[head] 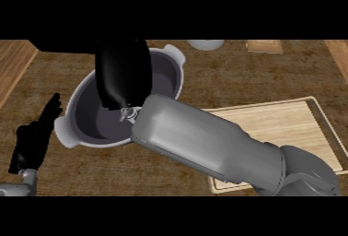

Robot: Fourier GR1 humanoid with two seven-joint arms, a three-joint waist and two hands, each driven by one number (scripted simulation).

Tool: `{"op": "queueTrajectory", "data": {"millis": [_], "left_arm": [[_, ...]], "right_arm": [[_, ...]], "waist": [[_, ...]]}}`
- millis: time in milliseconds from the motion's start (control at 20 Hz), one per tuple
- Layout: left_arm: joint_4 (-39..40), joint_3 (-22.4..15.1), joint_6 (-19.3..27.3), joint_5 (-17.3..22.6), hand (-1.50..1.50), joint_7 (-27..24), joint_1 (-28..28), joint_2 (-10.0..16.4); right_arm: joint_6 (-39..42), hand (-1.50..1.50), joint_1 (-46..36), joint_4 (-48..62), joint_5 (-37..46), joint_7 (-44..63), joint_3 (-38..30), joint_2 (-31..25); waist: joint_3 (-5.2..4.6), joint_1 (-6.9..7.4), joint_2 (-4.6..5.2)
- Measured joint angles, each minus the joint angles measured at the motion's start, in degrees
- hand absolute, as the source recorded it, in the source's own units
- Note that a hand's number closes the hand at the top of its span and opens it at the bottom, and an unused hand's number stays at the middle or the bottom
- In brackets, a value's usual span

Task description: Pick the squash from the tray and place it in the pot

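Squash out of sight, tray (285, 124) at four o'clock showing none, and the right hand (122, 73) hangs over the pot (166, 73) at ten o'clock, likely for the drop, its hold impossible to tell, left hand (32, 140) resting open at nine.

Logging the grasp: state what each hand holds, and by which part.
Cannot tell for the black right hand above the round grey pot; its back hides any load. The black left hand holds nothing.
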Motion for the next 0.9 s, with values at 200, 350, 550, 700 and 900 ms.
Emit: {"op": "queueTrajectory", "data": {"millis": [200, 350, 550, 700, 900], "left_arm": [[-0.4, 0.4, -0.9, 0.1, 0.00, -0.4, 0.6, 0.1], [-0.4, -0.1, -0.6, -0.5, 0.00, -0.3, -0.2, -0.8], [-0.6, -0.2, -0.9, -0.9, 0.00, -0.4, -0.5, -1.0], [-1.4, -0.1, -1.5, -0.8, 0.00, 0.4, -1.3, -0.7], [-1.8, -0.4, -2.0, -1.0, 0.00, 1.3, -2.2, -0.7]], "right_arm": [[-4.0, 1.50, -0.5, 8.4, -3.4, -4.8, -0.8, 0.2], [-5.8, 1.50, -1.1, 15.0, -5.5, -8.7, -1.1, 0.3], [-7.7, 1.50, -1.0, 21.3, -8.2, -13.3, -0.9, 0.3], [-9.6, -1.50, -0.6, 24.2, -11.8, -16.2, -2.5, 0.3], [-12.0, -1.50, 1.1, 25.6, -16.9, -20.2, -4.4, 0.4]], "waist": [[-0.01, 0.45, 0.25], [-0.01, 0.92, 0.54], [0.00, 1.71, 0.83], [0.00, 2.57, 1.11], [0.02, 3.25, 1.40]]}}
